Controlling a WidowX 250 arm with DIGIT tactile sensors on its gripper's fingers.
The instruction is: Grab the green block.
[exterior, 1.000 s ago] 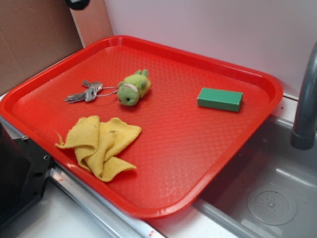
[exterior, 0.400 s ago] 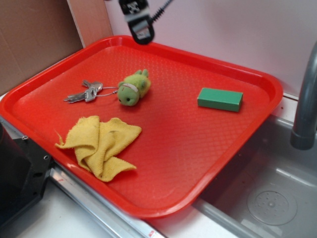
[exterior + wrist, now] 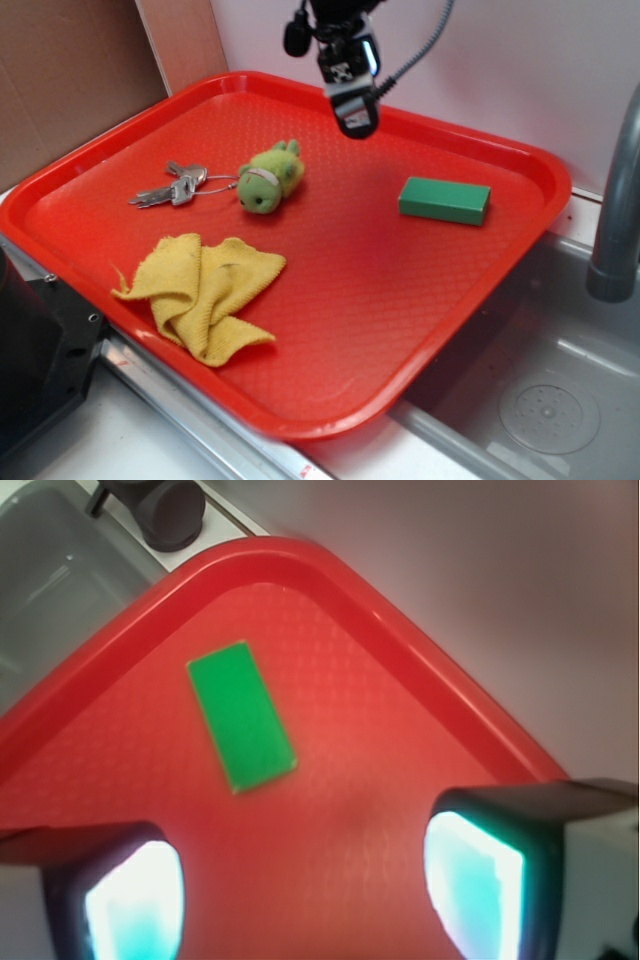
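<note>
The green block (image 3: pixel 445 200) is a small flat green brick lying on the right part of the red tray (image 3: pixel 400 330). In the wrist view it lies (image 3: pixel 242 716) ahead of the jaws, left of centre. My gripper (image 3: pixel 352 112) hangs in the air above the tray's back part, left of and higher than the block. In the wrist view my gripper (image 3: pixel 305 895) is open, its two pads wide apart with only bare tray between them. It holds nothing.
A fuzzy yellow-green plush toy (image 3: pixel 270 176) and a bunch of keys (image 3: pixel 172 186) lie on the tray's left half. A crumpled yellow cloth (image 3: pixel 200 290) lies near the front. A grey sink (image 3: pixel 540 400) and a faucet post (image 3: pixel 620 200) are at the right.
My gripper has come down from the top edge and moved right, from the tray's back left toward the green block. Nothing on the tray has moved.
</note>
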